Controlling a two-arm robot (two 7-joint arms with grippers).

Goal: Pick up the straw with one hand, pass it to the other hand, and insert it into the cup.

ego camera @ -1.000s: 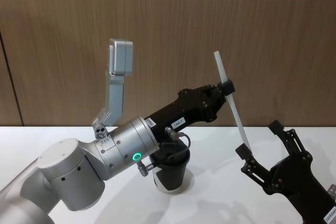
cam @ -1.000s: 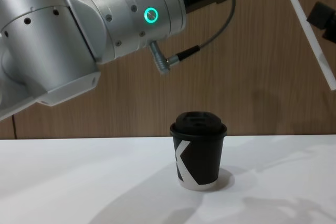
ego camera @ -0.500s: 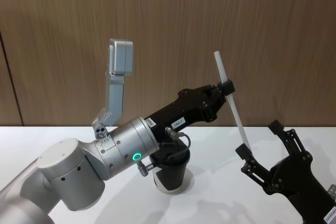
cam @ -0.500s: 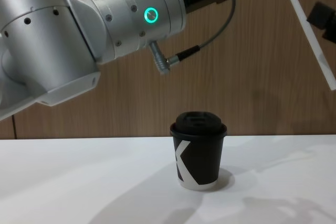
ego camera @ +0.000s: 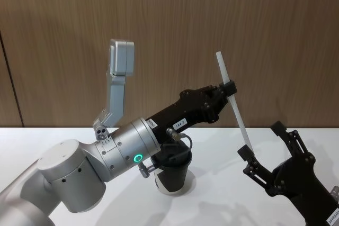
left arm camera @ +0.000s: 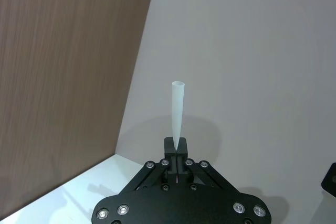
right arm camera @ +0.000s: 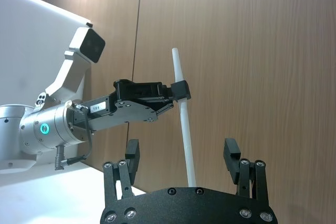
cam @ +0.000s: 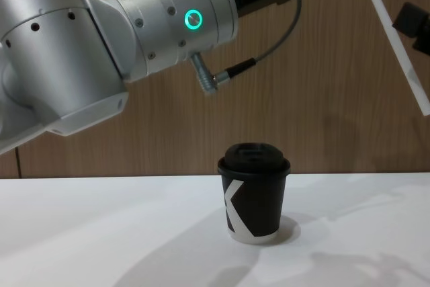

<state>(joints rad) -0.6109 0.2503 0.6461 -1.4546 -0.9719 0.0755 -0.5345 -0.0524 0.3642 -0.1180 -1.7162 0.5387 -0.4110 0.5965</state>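
1. My left gripper is raised high over the table, out beyond the cup. Its jaws are pinched tight on the straw, gripping it a little below the upper end.
2. The straw hangs in the air, clear of the table. In the head view it tilts, with its top leaning toward the robot's left and its lower end running down toward the right.
3. From the left wrist camera I see the straw's open round tip sticking out past the closed fingertips.
4. My right gripper sits low on the right side, pointing upward, with its jaws spread wide and nothing in its grasp.
5. In the right wrist view the straw's lower part stands between the two fingers. It is roughly midway between them and touches neither, as far as I can tell.
6. The cup stands upright on the white table with its lid on, below the left arm. In the head view the arm's wrist partly hides it.
7. In the chest view the cup is well below the straw and off to its left, with the white K showing on its left side.
8. The green ring glows on the left arm, and a grey cable loops out beside it.
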